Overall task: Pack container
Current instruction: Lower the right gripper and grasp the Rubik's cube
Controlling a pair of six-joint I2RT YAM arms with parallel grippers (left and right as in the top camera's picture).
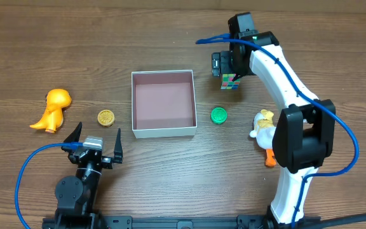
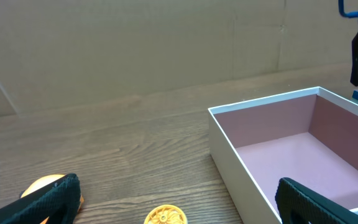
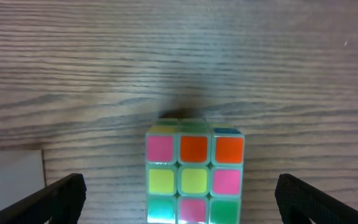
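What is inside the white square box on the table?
Nothing is inside the container. The overhead view shows its whole pinkish floor bare. In the left wrist view, a finger of the open left gripper covers part of the floor near the front wall.

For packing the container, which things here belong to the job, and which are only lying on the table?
In the job: container; puzzle cube, just below the open right gripper.

Lying about for now, perhaps to be packed later: orange dinosaur; yellow disc; green disc; duck toy.
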